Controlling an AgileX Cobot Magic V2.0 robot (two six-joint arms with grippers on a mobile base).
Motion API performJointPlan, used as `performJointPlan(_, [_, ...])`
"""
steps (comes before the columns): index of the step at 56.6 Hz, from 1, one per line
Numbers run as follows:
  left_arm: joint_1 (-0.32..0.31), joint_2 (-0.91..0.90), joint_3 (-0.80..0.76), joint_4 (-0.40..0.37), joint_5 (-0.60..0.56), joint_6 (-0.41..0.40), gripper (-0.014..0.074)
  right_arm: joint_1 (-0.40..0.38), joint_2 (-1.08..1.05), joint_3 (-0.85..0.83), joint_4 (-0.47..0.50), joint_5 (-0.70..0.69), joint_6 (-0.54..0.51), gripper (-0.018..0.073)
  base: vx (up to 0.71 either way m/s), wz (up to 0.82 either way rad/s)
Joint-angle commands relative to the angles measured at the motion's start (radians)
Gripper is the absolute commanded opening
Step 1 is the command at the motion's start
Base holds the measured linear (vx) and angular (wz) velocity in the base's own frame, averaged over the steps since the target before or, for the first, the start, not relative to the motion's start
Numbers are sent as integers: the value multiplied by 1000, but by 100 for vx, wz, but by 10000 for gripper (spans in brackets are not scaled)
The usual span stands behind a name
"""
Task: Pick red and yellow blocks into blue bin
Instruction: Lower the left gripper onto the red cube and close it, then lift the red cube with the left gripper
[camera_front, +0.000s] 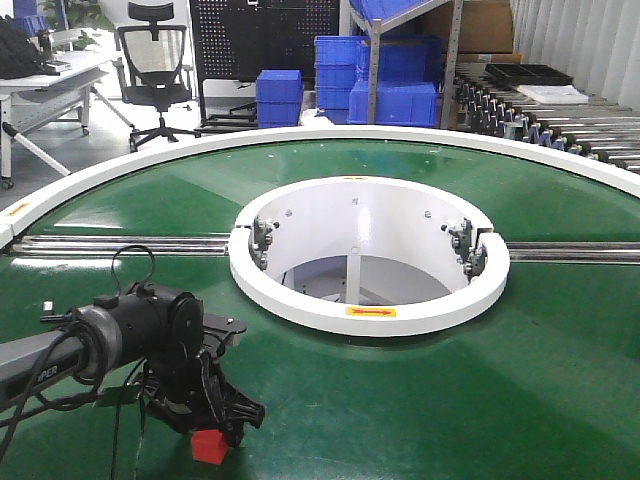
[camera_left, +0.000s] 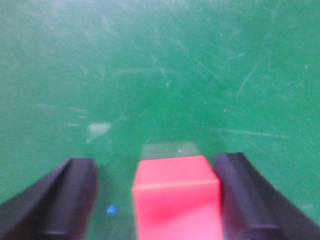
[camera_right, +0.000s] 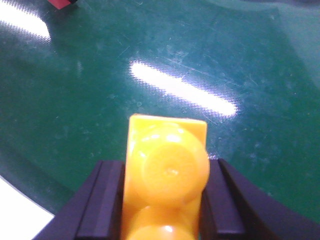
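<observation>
**Left grasp on red cube not yet closed; right grasp secure**

Near edge of the table (camera_front: 450, 400), left side: the left gripper (camera_left: 155, 170) is lowered around the red cube (camera_left: 175, 195), which rests on the green surface. Its jaws are spread. One finger (camera_left: 250, 200) lies against or just beside the cube's side. The other finger (camera_left: 65, 200) stands apart from it, with bare table showing between. The cube therefore sits off-centre in the opening.

The right gripper (camera_right: 167, 165) is clenched on the yellow brick (camera_right: 167, 145), with both fingers flush to its sides. The brick is clear of the table.

Recommendation for the step in hand: close the left gripper slowly so the free finger nudges the cube to centre rather than tipping it. Stay low so the pads meet the flat faces, not the top edge. Confirm contact on both sides, then lift straight up.

Farther out, the white ring (camera_front: 370, 310) at the table's centre surrounds an open well, so the carry path should avoid it. The blue bin appears in no view. The blue crates (camera_front: 390, 100) beyond the far edge are judged not to be it.
</observation>
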Motion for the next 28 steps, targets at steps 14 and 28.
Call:
performJointPlan(14, [-6,-61,-29,-1,9,-12,374,-2,-4,-30,-17,-61,-7,210,0,0])
performJointPlan(28, [-6,-108,-29,0,91,-12,303,-2,-4,-30,-17,-61,-7,210,0,0])
